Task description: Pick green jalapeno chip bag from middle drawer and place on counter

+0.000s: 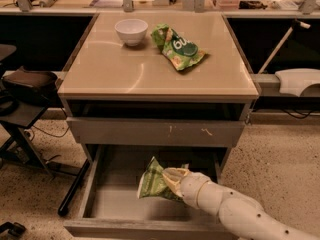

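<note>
The green jalapeno chip bag (151,180) is an olive-green crinkled bag, held tilted up on end above the floor of the open middle drawer (95,191). My gripper (170,180) reaches in from the lower right on its white arm and is shut on the bag's right end. The glossy beige counter (120,71) lies above, on top of the grey cabinet.
A white bowl (131,30) and a brighter green bag (181,48) lie at the back of the counter. A closed grey drawer front with pale scratches (155,132) sits just above the open drawer. A dark chair (25,84) stands at left.
</note>
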Controlling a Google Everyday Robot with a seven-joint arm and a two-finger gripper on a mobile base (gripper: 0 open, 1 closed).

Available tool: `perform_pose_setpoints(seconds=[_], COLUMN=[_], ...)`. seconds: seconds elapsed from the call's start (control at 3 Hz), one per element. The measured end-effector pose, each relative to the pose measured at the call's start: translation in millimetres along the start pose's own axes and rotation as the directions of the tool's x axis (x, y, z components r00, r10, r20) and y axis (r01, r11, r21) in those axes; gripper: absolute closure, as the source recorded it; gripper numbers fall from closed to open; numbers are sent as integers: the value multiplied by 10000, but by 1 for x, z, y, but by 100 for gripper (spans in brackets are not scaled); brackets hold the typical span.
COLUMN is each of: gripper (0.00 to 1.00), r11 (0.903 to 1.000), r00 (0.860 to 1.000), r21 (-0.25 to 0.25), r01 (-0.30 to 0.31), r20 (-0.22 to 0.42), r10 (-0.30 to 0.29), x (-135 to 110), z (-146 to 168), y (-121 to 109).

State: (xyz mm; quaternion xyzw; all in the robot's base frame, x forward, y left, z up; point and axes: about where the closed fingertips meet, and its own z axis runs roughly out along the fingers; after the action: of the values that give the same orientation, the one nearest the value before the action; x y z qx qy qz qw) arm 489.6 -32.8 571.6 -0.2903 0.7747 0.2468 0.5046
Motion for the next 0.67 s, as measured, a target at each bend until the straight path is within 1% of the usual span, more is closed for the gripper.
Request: perform_pose_setpoints(seconds=[0.33,0.67], gripper=[100,100], r11=[9996,9995], r00=[9976,9976], r21=[232,245], r01=[-178,-187], r20=[679,671], r10=[162,171], x=[-60,-59], z=[-64,-64], y=[-6,-7])
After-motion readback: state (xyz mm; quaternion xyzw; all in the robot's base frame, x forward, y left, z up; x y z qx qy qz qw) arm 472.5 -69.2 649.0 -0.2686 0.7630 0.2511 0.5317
